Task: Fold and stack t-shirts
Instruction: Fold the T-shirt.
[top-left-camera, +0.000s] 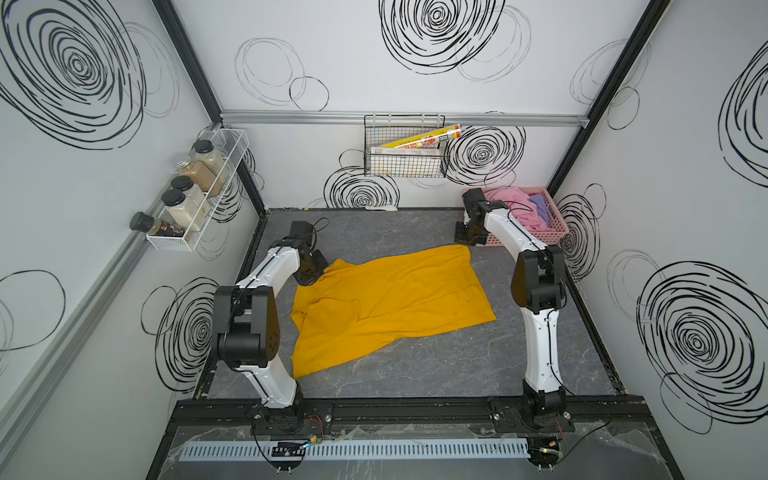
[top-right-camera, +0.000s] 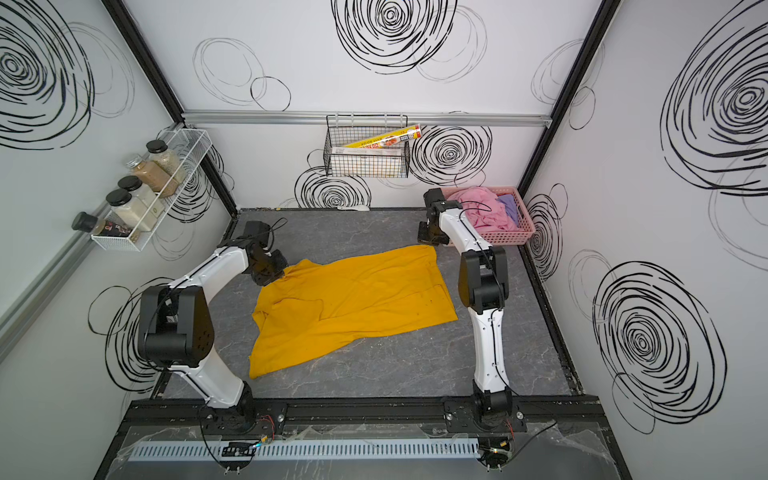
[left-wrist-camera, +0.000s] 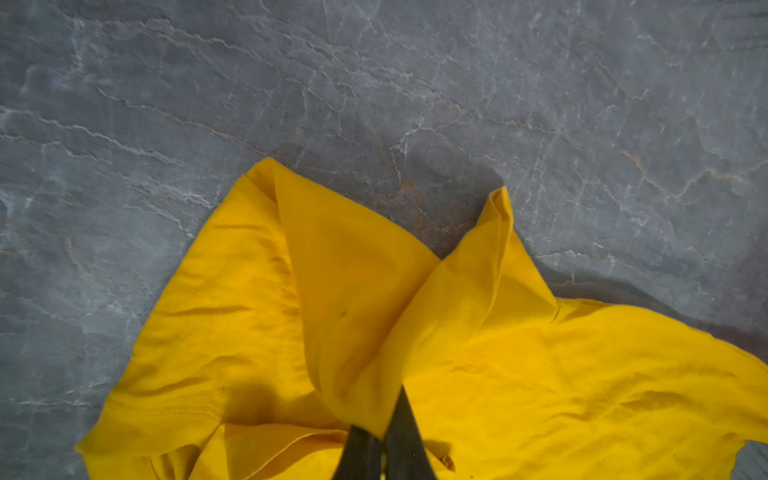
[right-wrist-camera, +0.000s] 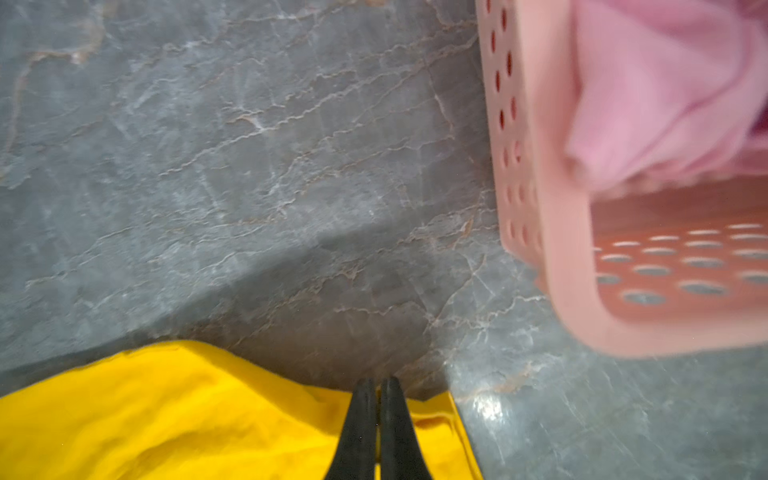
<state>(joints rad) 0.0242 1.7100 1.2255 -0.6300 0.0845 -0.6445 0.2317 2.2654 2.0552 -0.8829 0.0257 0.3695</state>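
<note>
White arms (top-left-camera: 272, 266) with black joints (top-left-camera: 245, 324) and cables (top-left-camera: 514, 226); left tool (left-wrist-camera: 384, 432) and right tool (right-wrist-camera: 378, 382) black.

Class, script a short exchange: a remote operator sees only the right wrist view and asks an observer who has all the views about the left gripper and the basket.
Operator: Is the left gripper holding anything?
Observer: Yes, the left gripper is shut on a raised fold of the yellow t-shirt.
Operator: What lies in the basket besides pink cloth?
Observer: A lavender t-shirt, beside the pink t-shirt inside the basket.
</note>
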